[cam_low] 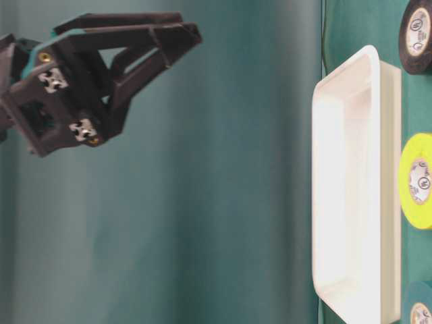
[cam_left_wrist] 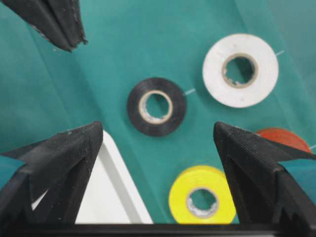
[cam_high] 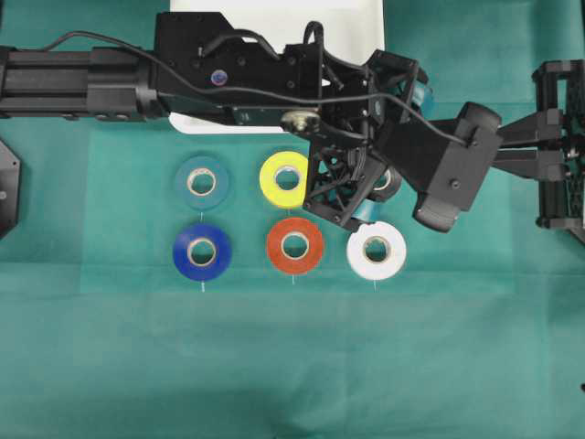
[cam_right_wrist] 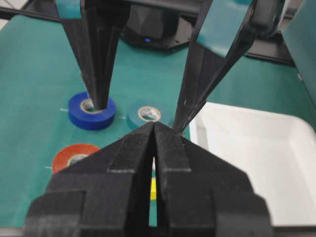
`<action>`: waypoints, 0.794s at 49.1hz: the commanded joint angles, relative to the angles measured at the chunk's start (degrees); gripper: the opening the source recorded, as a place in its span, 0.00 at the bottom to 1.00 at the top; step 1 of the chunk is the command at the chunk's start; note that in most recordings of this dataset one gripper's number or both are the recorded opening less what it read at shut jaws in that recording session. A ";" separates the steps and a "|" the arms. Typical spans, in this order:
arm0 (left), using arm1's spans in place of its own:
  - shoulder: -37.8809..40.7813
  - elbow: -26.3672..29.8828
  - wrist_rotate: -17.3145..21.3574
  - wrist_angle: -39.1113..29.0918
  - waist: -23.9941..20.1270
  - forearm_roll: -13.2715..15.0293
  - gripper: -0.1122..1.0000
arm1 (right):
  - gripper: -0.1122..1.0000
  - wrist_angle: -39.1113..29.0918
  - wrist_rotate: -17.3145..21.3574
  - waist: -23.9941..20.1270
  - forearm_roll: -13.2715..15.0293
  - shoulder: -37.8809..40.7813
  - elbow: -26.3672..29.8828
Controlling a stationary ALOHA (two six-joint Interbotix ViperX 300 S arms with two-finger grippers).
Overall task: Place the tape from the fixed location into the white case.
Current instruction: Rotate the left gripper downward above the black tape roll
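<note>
No legible text, brand, or number was found in any view. Small round printed marks stood on the inner cores of the tape [cam_low: 417, 35] and the yellow roll [cam_low: 418, 181] in the table-level view, too blurred to read.

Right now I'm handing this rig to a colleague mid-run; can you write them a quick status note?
Left gripper: jaws wide open, empty, hovering above the black tape roll.
Right gripper: jaws shut, empty, held close beside the left gripper.
Black roll lies flat on the cloth, beside the white case.
Done: approach only.
Left: grasp the roll, carry it over, release into the case.
</note>
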State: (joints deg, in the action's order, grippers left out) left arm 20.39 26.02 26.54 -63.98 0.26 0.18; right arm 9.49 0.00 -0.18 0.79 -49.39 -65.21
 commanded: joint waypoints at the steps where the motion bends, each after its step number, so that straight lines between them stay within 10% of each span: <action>1: -0.79 -0.62 0.09 1.32 -0.09 -0.09 0.99 | 0.10 0.26 0.09 -0.09 0.09 0.09 1.23; 39: 1.67 -10.99 0.09 11.78 -1.32 -0.09 0.99 | 0.10 0.44 0.09 -0.09 0.09 1.41 1.05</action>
State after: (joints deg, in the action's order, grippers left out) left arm 22.76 14.94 26.63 -53.09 -1.05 0.18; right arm 9.58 0.00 -0.18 0.79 -48.34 -65.30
